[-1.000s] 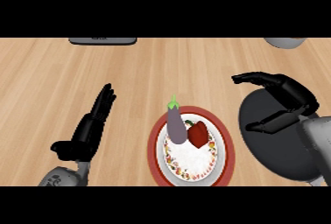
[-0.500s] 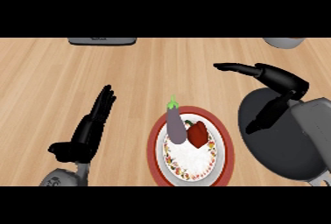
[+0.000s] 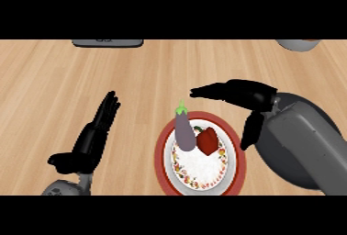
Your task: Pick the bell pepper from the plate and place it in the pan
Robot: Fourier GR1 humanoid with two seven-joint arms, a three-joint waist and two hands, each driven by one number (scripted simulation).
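Observation:
A red bell pepper [image 3: 208, 140] lies on a white plate [image 3: 169, 158] with a red rim, right beside a purple eggplant [image 3: 183, 130] with a green stem. My right hand [image 3: 247, 95] hovers just above and to the right of the plate. It is open, its fingers pointing left towards the eggplant's stem and its thumb hanging down by the plate's right rim. It holds nothing. The dark grey pan [image 3: 271, 161] lies right of the plate, mostly hidden under my right forearm. My left hand [image 3: 97, 133] rests open left of the plate.
A dark flat object [image 3: 108, 43] sits at the far edge of the wooden counter, and a grey bowl [image 3: 298, 44] stands at the far right corner. Bare wood stretches between them and the plate.
My right hand has swung left from over the pan towards the plate, its fingers now reaching above the plate's upper right rim. The left hand, pepper and eggplant have not moved.

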